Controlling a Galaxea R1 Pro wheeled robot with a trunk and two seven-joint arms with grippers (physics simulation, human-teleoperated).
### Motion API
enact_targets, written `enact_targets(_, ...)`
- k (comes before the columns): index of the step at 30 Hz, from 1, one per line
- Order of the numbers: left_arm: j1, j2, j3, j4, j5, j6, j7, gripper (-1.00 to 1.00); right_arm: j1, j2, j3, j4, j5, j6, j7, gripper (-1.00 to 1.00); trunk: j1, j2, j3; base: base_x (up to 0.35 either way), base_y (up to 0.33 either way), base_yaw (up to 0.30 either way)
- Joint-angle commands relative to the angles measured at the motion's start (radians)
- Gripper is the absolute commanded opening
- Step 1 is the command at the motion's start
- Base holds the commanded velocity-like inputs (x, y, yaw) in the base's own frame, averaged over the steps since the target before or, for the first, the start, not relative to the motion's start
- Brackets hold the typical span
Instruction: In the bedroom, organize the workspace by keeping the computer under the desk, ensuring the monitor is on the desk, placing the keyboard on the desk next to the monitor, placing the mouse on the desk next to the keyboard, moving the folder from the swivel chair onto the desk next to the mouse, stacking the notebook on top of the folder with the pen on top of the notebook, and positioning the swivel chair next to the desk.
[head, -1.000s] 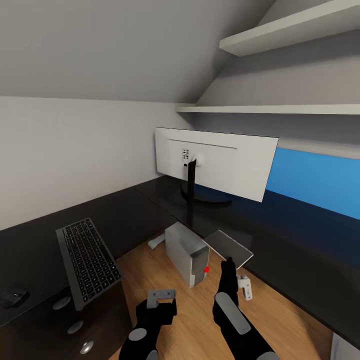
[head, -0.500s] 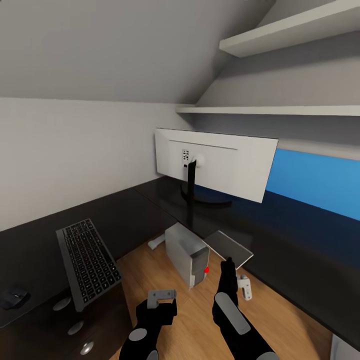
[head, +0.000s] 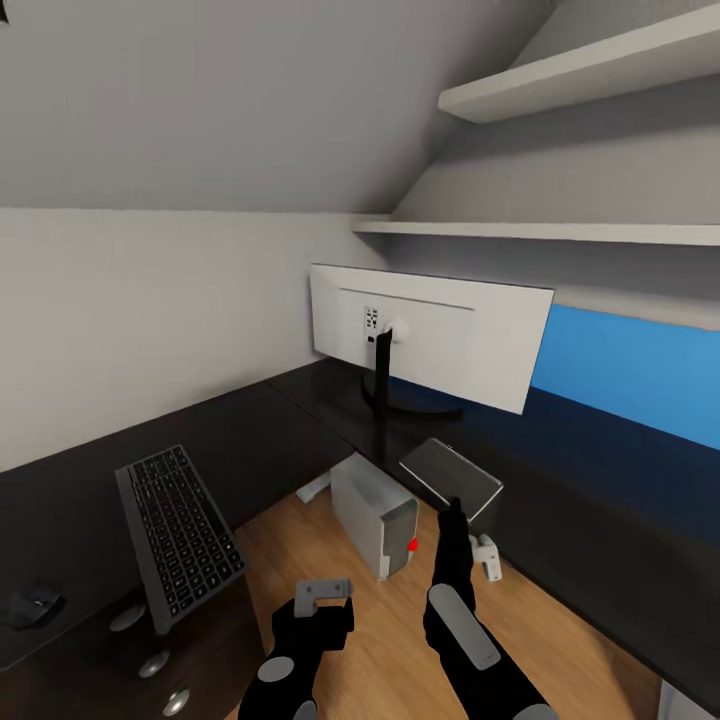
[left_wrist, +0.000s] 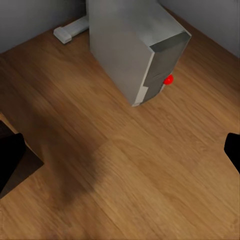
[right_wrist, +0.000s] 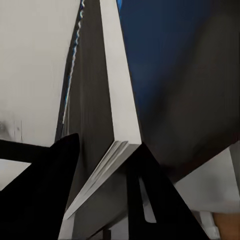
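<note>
A white monitor (head: 450, 335) stands on the black L-shaped desk (head: 600, 470), its back towards me. On the desk's left wing lie the dark keyboard (head: 180, 530) and, further left, the black mouse (head: 35, 605). The grey computer (head: 372, 512) (left_wrist: 135, 45) stands on the wooden floor under the desk. My right gripper (head: 455, 510) (right_wrist: 106, 145) is shut on a flat grey notebook (head: 450, 475) (right_wrist: 107, 100), held over the desk's front edge. My left gripper (head: 322, 592) (left_wrist: 120, 155) hangs open above the floor. Folder, pen and chair are out of view.
Two white shelves (head: 580, 70) (head: 540, 230) run along the sloped wall above the desk, over a blue wall panel (head: 640, 370). A white power strip (head: 312, 488) (left_wrist: 70, 31) lies on the floor behind the computer. Drawer knobs (head: 150, 660) line the desk's left front.
The right gripper has lifted the notebook a little higher and further over the desk. The head camera has shifted slightly. The left gripper has stayed put.
</note>
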Motion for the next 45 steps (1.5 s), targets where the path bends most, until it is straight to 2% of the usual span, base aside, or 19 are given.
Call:
enact_targets(1, -0.001, 0.0, -0.002, -0.001, 0.01, 0.002, 0.01, 1.0, -0.001, 0.0, 0.002, 0.002, -0.013, -0.004, 0.022, -1.0, -0.004, 0.007, 0.002, 0.0, 0.0, 0.0)
enact_targets(6, -0.001, 0.0, -0.002, -0.001, 0.01, 0.002, 0.009, 1.0, -0.001, -0.001, 0.001, 0.004, -0.013, 0.002, 0.04, -1.0, -0.023, 0.042, 0.018, 0.0, 0.0, 0.0)
enact_targets(18, -0.001, 0.0, -0.003, -0.002, 0.01, 0.002, 0.007, 1.0, -0.001, 0.0, 0.004, 0.008, -0.015, 0.008, 0.04, -1.0, -0.023, 0.042, 0.018, 0.0, 0.0, 0.0)
enact_targets(25, -0.001, 0.002, -0.051, -0.002, 0.009, 0.002, 0.009, 1.0, -0.001, 0.0, 0.004, 0.009, -0.015, 0.012, 0.04, -1.0, -0.023, 0.042, 0.019, 0.0, 0.0, 0.029)
enact_targets(36, -0.001, 0.002, -0.067, 0.014, 0.011, 0.002, 0.01, 1.0, -0.001, 0.001, 0.002, 0.007, -0.019, 0.014, 0.042, -1.0, -0.023, 0.042, 0.022, -0.001, 0.0, 0.04)
enact_targets(45, -0.001, 0.0, -0.07, 0.017, 0.011, 0.003, 0.01, 1.0, -0.001, -0.002, 0.002, 0.006, -0.016, 0.016, 0.045, -1.0, -0.023, 0.042, 0.022, -0.267, -0.001, 0.001)
